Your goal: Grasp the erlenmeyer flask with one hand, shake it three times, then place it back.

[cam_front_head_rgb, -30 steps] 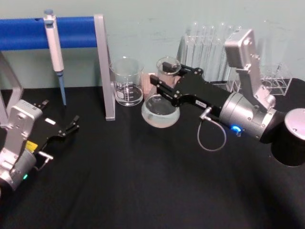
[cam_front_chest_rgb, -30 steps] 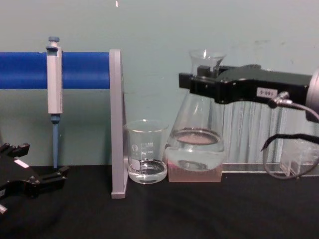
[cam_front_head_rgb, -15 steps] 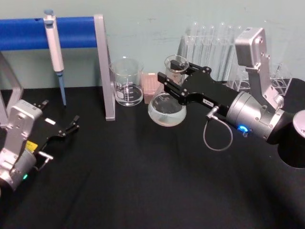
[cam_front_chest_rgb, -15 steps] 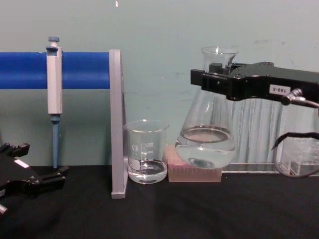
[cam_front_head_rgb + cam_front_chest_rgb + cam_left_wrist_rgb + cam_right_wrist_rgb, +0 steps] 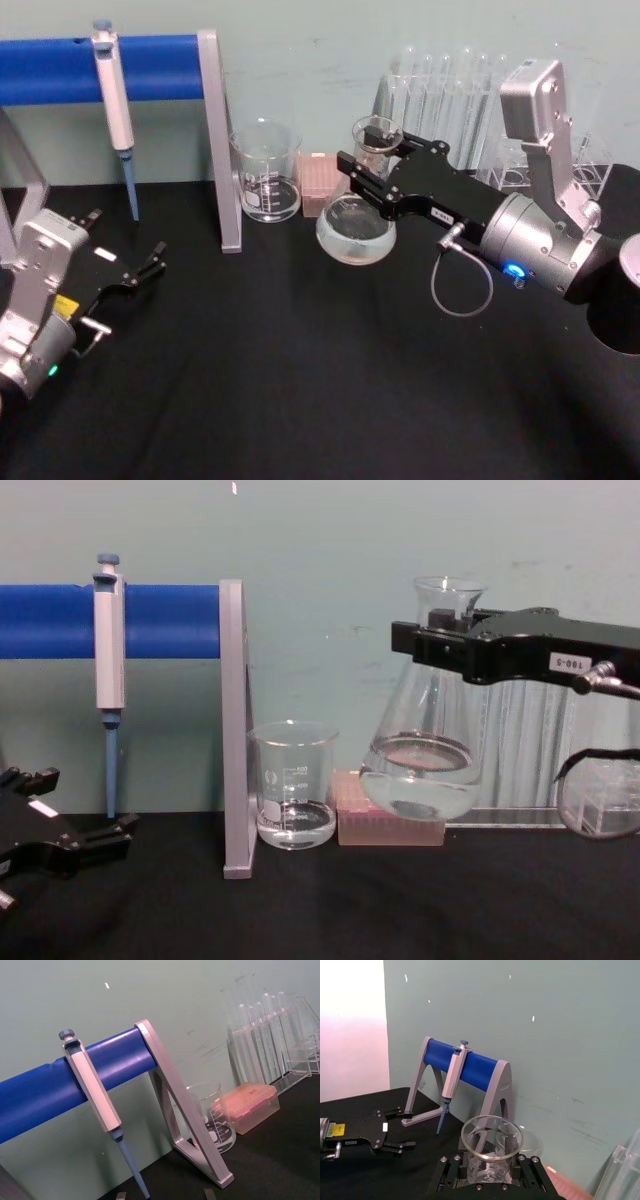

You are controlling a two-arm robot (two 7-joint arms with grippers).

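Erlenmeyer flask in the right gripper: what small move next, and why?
Probably a short upright sideways shake: the right gripper is shut on the neck of the erlenmeyer flask, its base hangs clear of the table, liquid sits low. The left gripper lies parked, open.

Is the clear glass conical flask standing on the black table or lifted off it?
Lifted. The clear glass conical flask hangs above the black table, its neck clamped between the fingers of the right gripper.

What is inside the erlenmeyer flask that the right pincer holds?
Clear liquid lies in the wide bottom of the erlenmeyer flask; above it the glass looks empty. The right pincer clamps the neck, so the inside there is covered.
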